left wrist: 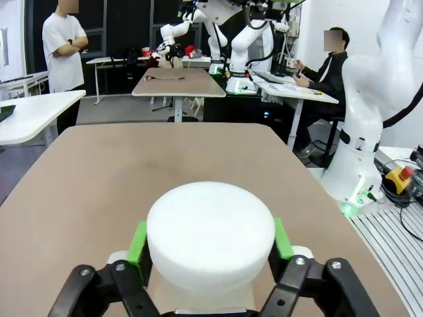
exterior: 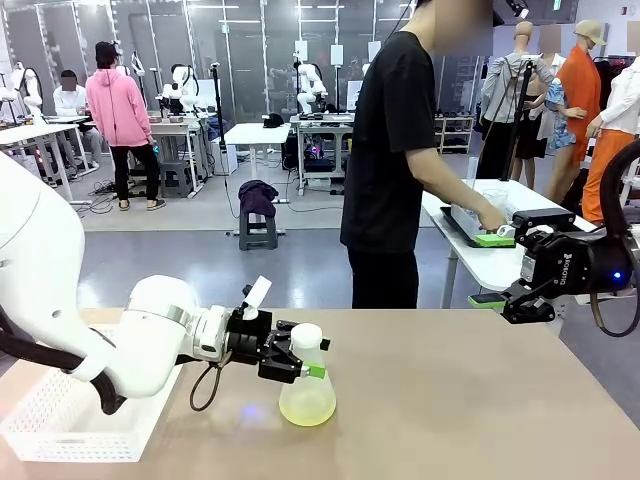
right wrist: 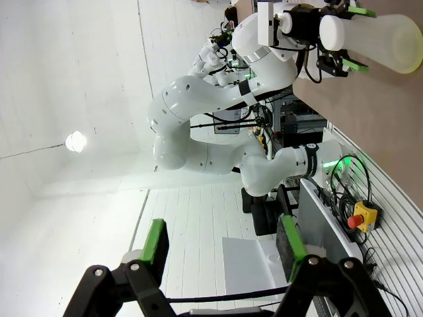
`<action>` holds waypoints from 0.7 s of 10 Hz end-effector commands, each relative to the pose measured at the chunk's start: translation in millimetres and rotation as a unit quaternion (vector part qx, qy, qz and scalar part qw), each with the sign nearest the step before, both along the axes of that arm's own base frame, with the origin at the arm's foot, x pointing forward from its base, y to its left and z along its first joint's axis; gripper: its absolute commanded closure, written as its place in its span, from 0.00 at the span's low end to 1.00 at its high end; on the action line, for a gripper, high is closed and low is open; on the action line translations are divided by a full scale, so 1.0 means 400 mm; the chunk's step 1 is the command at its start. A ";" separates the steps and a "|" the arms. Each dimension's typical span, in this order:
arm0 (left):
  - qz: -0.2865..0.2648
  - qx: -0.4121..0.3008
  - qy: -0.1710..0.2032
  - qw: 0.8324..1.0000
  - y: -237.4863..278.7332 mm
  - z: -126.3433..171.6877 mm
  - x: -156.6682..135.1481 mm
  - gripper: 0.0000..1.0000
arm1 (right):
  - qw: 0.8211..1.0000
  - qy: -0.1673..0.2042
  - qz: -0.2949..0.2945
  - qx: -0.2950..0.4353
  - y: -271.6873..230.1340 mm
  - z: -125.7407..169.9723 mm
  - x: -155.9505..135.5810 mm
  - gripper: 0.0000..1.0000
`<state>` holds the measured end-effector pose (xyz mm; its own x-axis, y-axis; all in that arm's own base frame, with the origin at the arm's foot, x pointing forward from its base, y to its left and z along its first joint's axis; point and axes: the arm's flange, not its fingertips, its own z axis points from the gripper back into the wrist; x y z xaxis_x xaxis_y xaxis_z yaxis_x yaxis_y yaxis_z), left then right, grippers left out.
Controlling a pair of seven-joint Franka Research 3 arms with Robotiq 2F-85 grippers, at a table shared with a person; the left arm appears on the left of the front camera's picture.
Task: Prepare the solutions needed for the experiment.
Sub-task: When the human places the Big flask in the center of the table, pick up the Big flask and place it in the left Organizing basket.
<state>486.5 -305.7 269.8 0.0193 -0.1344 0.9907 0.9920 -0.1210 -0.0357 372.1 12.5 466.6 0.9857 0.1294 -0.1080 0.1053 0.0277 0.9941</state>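
One white plastic basket [exterior: 60, 425] with a grid of small holes sits at the near left corner of the smooth brown table [exterior: 450, 400]. To its right, the left gripper [exterior: 305, 362] has its two green pads [left wrist: 137, 243] on either side of the neck of one cone-shaped flask [exterior: 307, 395], just under its round white stopper [left wrist: 210, 228]. I cannot tell if the pads press the neck yet. The flask is cloudy see-through plastic and stands upright near the middle of the table. A shallow layer of pale yellow-green liquid [exterior: 307, 410] sits at its bottom. Far right, the right gripper [exterior: 528, 300] hangs above the table edge, fingers apart, holding nothing.
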 end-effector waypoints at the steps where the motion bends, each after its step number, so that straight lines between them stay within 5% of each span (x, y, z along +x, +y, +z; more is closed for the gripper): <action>1: 0.000 -0.019 -0.008 1.000 0.003 -0.024 -0.001 0.33 | 1.000 -0.006 0.002 0.005 -0.001 -0.001 0.000 0.17; 7: 0.004 -0.021 -0.011 1.000 -0.003 -0.025 -0.016 0.93 | 1.000 -0.006 0.002 0.005 -0.001 -0.001 0.000 0.17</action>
<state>485.1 -307.0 268.9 0.0094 -0.1089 0.9940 0.9917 -0.1265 -0.0232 372.1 12.5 466.6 0.9857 0.1294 -0.1080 0.1052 0.0277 0.9941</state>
